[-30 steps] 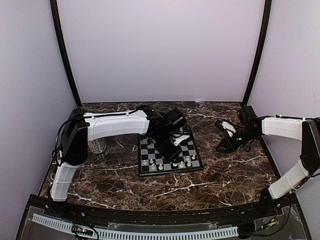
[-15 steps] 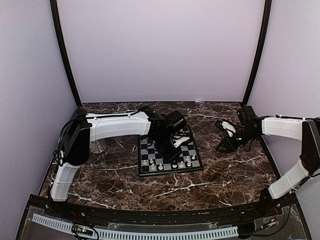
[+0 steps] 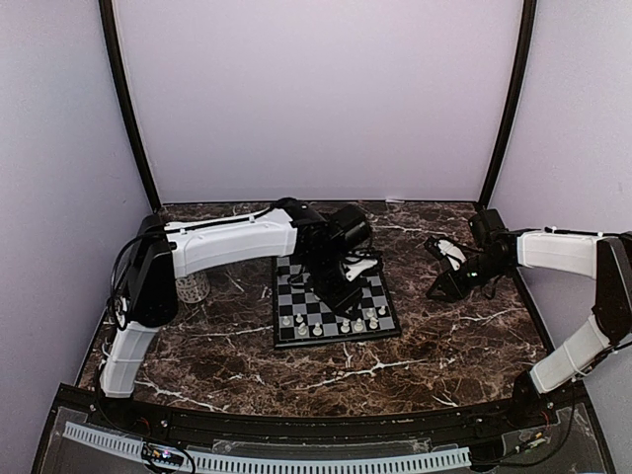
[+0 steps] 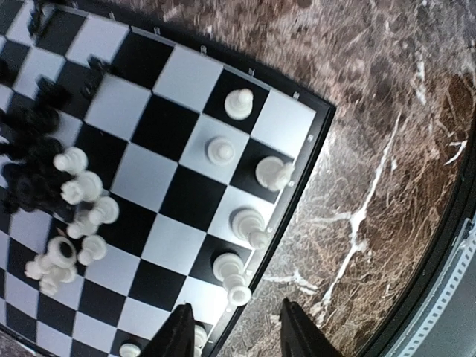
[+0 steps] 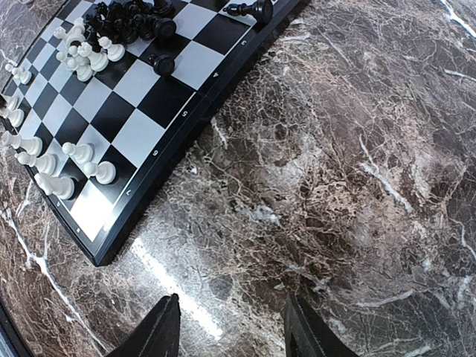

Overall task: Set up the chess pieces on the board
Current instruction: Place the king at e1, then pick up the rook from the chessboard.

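The board (image 3: 294,308) lies at the table's middle. White chess pieces (image 3: 357,321) stand along its near edge. In the left wrist view a row of white pieces (image 4: 249,223) stands along the board's edge (image 4: 312,152), with a loose cluster of white pieces (image 4: 82,216) and a heap of black pieces (image 4: 30,160) further in. My left gripper (image 4: 236,329) hovers open and empty over that edge, and also shows in the top view (image 3: 344,294). My right gripper (image 5: 232,327) is open and empty over bare marble right of the board (image 5: 141,111).
A pale patterned mug (image 3: 194,287) stands left of the board, behind my left arm. A black piece (image 5: 249,10) lies on its side at the board's far edge. The enclosure walls stand close on three sides.
My left wrist has lifted and shifted slightly toward the far right over the board. The right arm has not moved.
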### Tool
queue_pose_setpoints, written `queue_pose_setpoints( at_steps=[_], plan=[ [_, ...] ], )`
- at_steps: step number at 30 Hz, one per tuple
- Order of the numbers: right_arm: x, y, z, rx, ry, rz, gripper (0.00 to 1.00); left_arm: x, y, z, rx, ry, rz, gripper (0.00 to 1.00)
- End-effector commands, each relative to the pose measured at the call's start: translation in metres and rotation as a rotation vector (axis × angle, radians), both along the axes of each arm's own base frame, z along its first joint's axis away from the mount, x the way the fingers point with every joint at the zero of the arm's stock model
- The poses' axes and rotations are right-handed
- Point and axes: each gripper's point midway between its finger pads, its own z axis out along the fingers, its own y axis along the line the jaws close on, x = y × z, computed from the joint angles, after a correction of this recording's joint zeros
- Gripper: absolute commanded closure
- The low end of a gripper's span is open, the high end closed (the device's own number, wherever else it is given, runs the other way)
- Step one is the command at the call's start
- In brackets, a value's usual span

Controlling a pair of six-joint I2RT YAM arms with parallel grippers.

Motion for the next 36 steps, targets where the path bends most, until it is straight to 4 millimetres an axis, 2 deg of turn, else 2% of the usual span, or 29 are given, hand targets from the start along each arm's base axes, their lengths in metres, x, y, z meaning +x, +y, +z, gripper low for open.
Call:
queue_pose_setpoints(
  at_steps=[1,3,5,9,10,14,21,29,32,36],
  plan=[
    [0.001,0.001,0.006,0.013,-0.012,0.007,0.51,0.013,0.000,0.089,-0.106,-0.152,-0.017,0.55],
    [0.001,0.001,0.006,0.013,-0.011,0.008,0.51,0.021,0.002,0.110,-0.148,-0.208,-0.002,0.53],
    [0.001,0.001,0.006,0.011,-0.012,0.008,0.51,0.036,0.008,0.116,-0.158,-0.237,0.045,0.52],
    [0.001,0.001,0.006,0.011,-0.015,0.008,0.51,0.074,0.033,0.099,-0.129,-0.239,0.208,0.58],
    [0.000,0.001,0.006,0.012,-0.014,0.009,0.51,0.082,0.043,0.088,-0.109,-0.226,0.244,0.59],
    [-0.001,0.002,0.005,0.017,-0.011,0.015,0.51,0.099,0.057,0.068,-0.102,-0.205,0.318,0.61],
    [-0.001,-0.001,-0.002,-0.004,-0.002,0.018,0.51,0.105,0.066,0.029,-0.059,-0.147,0.333,0.56],
    [-0.001,-0.002,-0.006,-0.017,0.006,0.018,0.51,0.098,0.056,-0.010,-0.042,-0.039,0.298,0.58],
    [0.000,-0.002,-0.007,-0.018,0.007,0.016,0.51,0.097,0.056,-0.015,-0.034,-0.031,0.294,0.57],
    [-0.001,-0.002,-0.008,-0.016,0.013,0.020,0.50,0.096,0.057,-0.020,-0.021,-0.025,0.295,0.62]
  ],
)
